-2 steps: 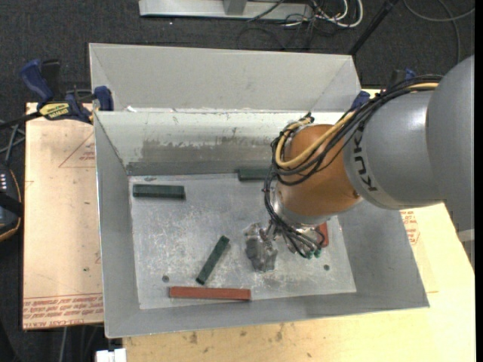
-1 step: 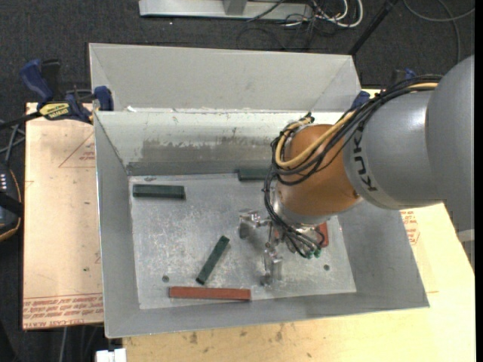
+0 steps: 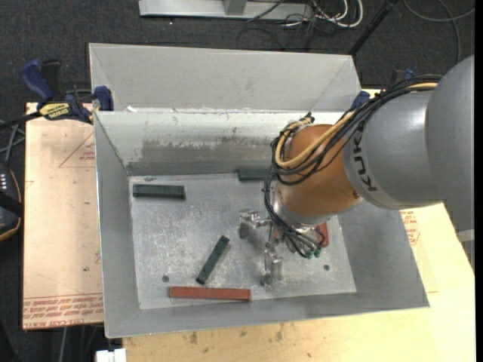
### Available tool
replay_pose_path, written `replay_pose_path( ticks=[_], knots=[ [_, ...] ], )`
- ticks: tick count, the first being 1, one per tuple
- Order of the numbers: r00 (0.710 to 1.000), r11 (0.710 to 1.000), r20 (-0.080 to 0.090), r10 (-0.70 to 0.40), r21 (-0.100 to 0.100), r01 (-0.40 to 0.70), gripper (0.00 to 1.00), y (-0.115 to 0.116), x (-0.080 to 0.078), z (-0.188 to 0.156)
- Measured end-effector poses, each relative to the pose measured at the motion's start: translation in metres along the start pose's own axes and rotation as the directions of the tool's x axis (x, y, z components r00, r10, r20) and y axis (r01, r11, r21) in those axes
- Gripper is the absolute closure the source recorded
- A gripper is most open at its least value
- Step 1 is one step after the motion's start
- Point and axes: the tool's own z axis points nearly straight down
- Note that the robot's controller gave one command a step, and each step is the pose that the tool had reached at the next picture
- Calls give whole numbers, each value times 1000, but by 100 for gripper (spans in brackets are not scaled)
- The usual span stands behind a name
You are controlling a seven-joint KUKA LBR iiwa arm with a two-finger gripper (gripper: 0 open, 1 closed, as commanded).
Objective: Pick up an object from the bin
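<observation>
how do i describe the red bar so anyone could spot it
Look in the grey bin, at the front edge of its floor. The red bar lies flat along that edge, left of centre. It is the only fully visible reddish-brown bar; the slanted bar just behind it is dark green.

Grey bin [image 3: 173,232], dark green bars [image 3: 158,191], red strip [image 3: 209,293]

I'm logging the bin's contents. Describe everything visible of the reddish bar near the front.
The reddish-brown bar is long, thin, straight-edged and matte, material unclear. It lies flat on the bin floor at the front, pointing left to right, left of the gripper. The tilted dark green bar ends close behind it, seemingly apart.
</observation>
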Motion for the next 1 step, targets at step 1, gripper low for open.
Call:
replay_pose_path(
  ticks=[1],
  knots=[
    [996, 996, -10, -89, 1, 89, 0, 21, 0, -20]
  ],
)
